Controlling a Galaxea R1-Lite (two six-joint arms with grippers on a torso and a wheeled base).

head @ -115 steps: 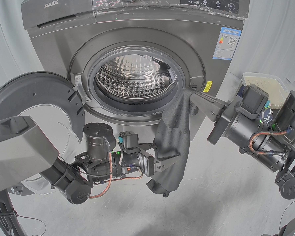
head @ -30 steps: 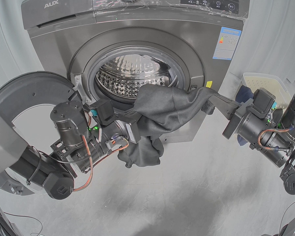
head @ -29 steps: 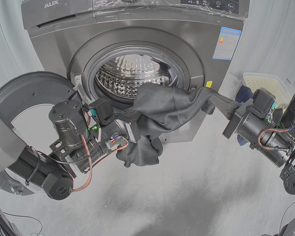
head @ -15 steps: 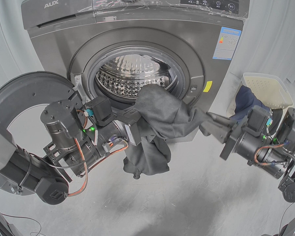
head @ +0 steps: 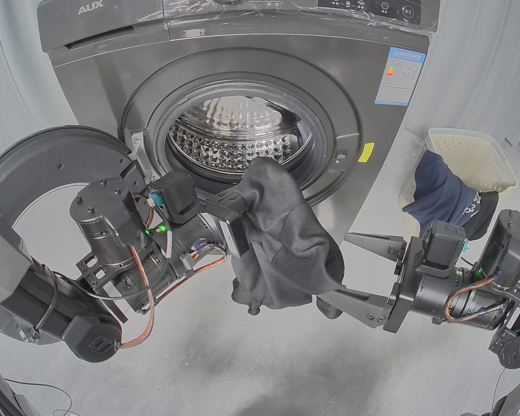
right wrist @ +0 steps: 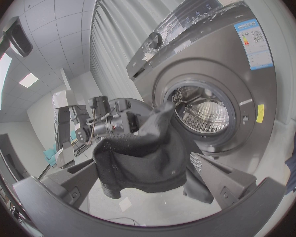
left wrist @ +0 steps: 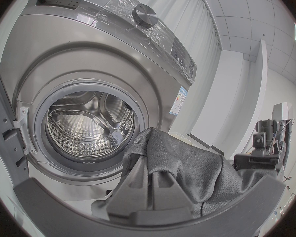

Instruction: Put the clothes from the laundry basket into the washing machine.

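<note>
In the head view the washer (head: 127, 65) filled the upper half of the frame. Its round door (head: 52, 163) stood open at the left edge, and the shiny drum (head: 237, 140) was visible in the middle.

The left gripper (head: 241, 199) was just below and left of the opening, and its fingers were pressed together on a dark grey cloth (head: 283, 232). In the left wrist view the two fingers (left wrist: 135, 185) met on a fold of the cloth (left wrist: 194, 171) in the lower middle of the frame. From this grip the cloth hung down in front of the lower right part of the opening, outside the drum. Its top overlapped the rim there, but I could not tell if it touched. Its lower end hung above the grey floor (head: 271, 365).

The right gripper (head: 332, 270) was in the lower right of the head view, with its fingers wide apart. The lower right edge of the cloth lay on the lower finger, and the upper finger was free. In the right wrist view the cloth (right wrist: 144, 158) was draped over one finger of this gripper (right wrist: 144, 163).

The white basket (head: 494, 163) stood at the right edge, beside the washer, with a navy garment (head: 439, 195) hanging over its near rim.
</note>
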